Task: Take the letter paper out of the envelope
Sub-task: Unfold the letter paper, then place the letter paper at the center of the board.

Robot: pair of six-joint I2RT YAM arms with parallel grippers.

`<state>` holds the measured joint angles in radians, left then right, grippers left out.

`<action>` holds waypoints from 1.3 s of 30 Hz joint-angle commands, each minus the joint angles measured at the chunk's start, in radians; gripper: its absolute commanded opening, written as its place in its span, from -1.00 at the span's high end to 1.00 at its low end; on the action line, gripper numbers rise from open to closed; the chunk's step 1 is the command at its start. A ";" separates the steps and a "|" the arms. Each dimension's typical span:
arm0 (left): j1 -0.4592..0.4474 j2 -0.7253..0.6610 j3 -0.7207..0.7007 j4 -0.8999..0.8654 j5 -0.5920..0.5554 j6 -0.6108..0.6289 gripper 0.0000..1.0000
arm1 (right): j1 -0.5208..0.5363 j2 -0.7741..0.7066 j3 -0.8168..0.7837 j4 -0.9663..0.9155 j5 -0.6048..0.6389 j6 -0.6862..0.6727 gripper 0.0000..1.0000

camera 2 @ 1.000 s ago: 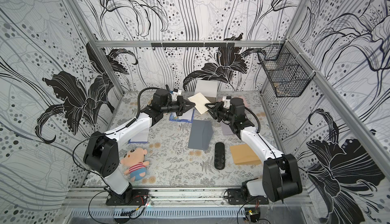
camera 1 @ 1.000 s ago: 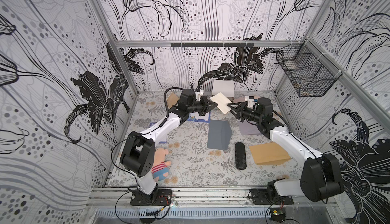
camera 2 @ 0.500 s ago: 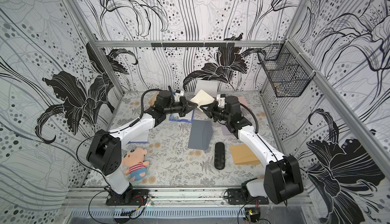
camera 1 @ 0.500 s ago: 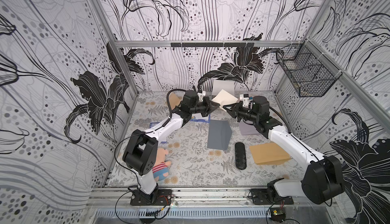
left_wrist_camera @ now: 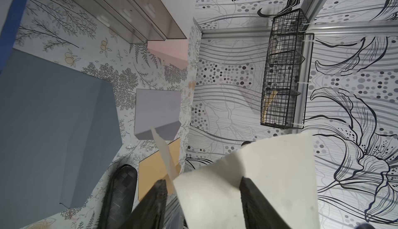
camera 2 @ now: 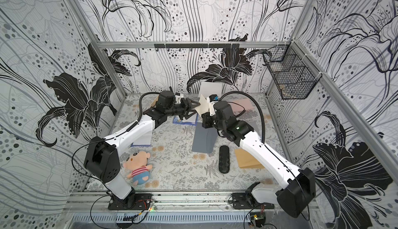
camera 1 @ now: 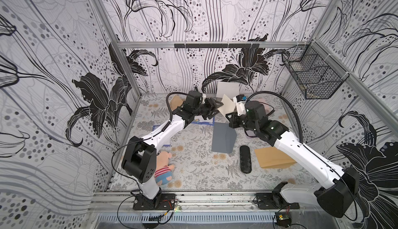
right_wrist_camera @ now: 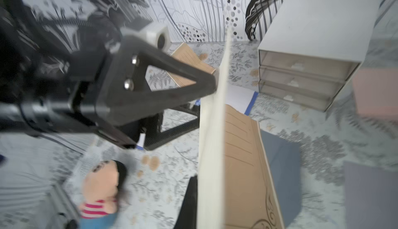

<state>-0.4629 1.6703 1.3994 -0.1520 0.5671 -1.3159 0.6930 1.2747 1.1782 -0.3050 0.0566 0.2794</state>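
A cream envelope (camera 1: 226, 107) hangs in the air at the back middle, seen in both top views. My right gripper (camera 1: 229, 117) is shut on its lower edge. In the right wrist view the envelope (right_wrist_camera: 212, 143) stands edge-on, with one black finger (right_wrist_camera: 189, 200) against it. A brown lined face (right_wrist_camera: 241, 163) shows right beside it; I cannot tell whether that is the letter paper. My left gripper (left_wrist_camera: 202, 181) is open, its jaws on either side of the envelope's (left_wrist_camera: 247, 184) corner, and reaches in from the left (camera 1: 215, 110).
On the table lie a grey folder (camera 1: 223, 137), a black case (camera 1: 245, 159), a brown envelope (camera 1: 273, 157), a blue-edged sheet (camera 1: 204, 121) and a plush doll (camera 1: 163, 167). A small drawer box (camera 1: 228, 89) stands at the back wall. A wire basket (camera 1: 312, 75) hangs on the right wall.
The right gripper shut on the envelope, then the left gripper opened off it. The right one moved a little away from the back wall with the envelope; the left barely moved.
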 commanded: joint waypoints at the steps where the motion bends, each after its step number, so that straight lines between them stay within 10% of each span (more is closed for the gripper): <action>1: 0.032 -0.082 0.049 -0.196 -0.080 0.030 -0.25 | 0.085 -0.011 -0.072 0.075 0.380 -0.399 1.00; 12: 0.189 -0.213 0.078 -0.578 -0.230 0.154 -0.27 | 0.331 0.135 -0.142 0.323 0.617 -0.859 1.00; 25: 0.244 -0.261 -0.146 -0.644 -0.214 0.282 0.25 | 0.501 0.470 -0.074 0.381 0.573 -0.763 1.00; 39: 0.290 -0.348 -0.344 -0.571 -0.286 0.336 0.25 | 0.533 0.693 0.054 0.312 0.492 -0.636 1.00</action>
<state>-0.1825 1.3354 1.0843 -0.7551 0.3138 -1.0206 1.2209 1.9419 1.1980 0.0463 0.5785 -0.4274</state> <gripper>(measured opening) 0.370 0.043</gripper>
